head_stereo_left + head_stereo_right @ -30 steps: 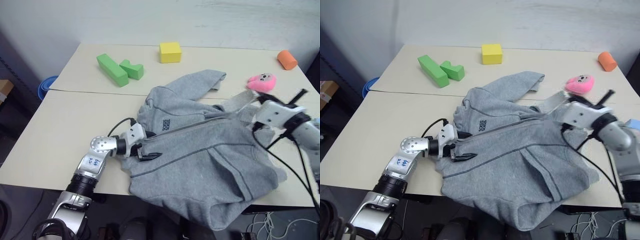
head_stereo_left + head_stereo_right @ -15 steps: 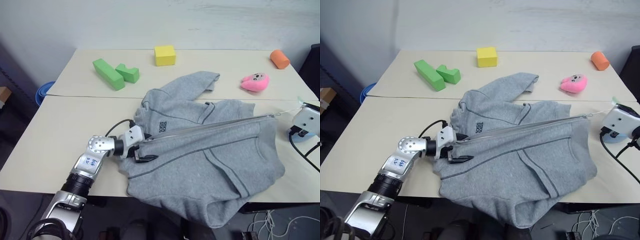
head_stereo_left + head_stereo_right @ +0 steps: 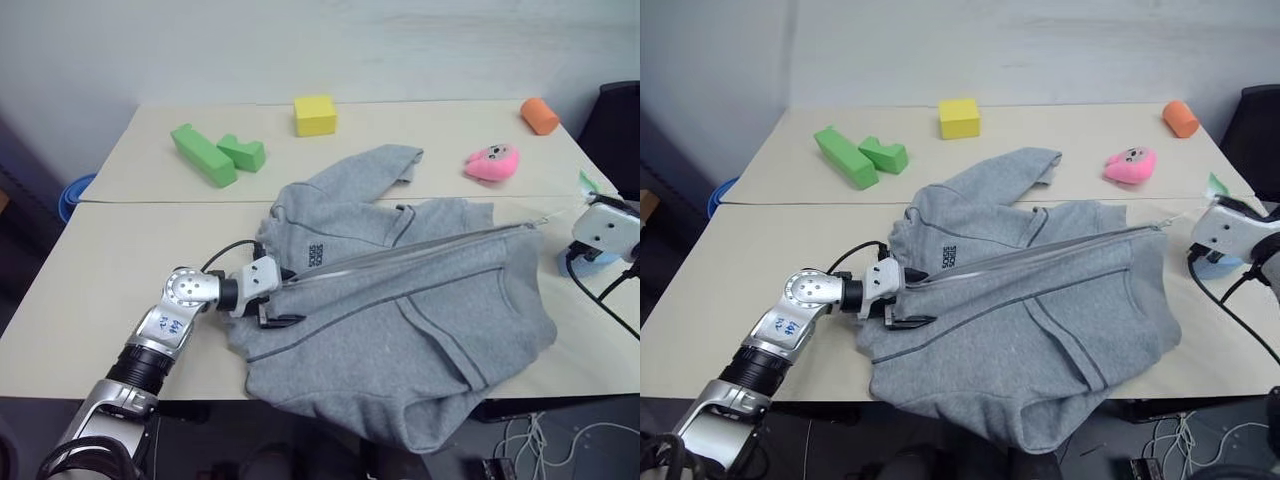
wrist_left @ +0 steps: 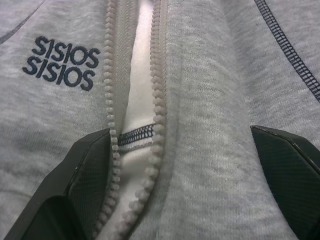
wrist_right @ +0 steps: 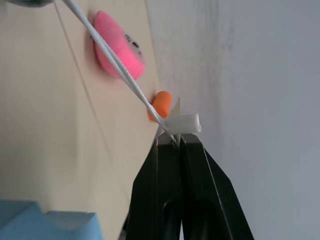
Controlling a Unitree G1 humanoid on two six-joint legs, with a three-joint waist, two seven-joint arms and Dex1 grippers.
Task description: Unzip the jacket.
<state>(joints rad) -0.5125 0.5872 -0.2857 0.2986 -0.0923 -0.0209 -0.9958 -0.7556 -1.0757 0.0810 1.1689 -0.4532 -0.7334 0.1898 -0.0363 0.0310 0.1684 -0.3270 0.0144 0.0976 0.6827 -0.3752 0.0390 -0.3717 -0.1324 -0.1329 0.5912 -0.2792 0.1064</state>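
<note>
Pinching the jacket [image 3: 400, 320] zipper cord [image 5: 115, 60], right tool [image 5: 176, 142] closed

Since a second ago the right gripper [image 5: 177, 140], pinched on the white pull cord [image 5: 107, 50], has drawn away from the jacket [image 3: 400, 330] past its right edge, and the zipper [image 3: 420, 252] now stands parted.

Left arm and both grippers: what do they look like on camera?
The left arm has silver metal segments, a round perforated joint, a blue-marked sticker and a black cable. Left gripper: white housing, black fingers. Right gripper: white housing, black cable.
</note>
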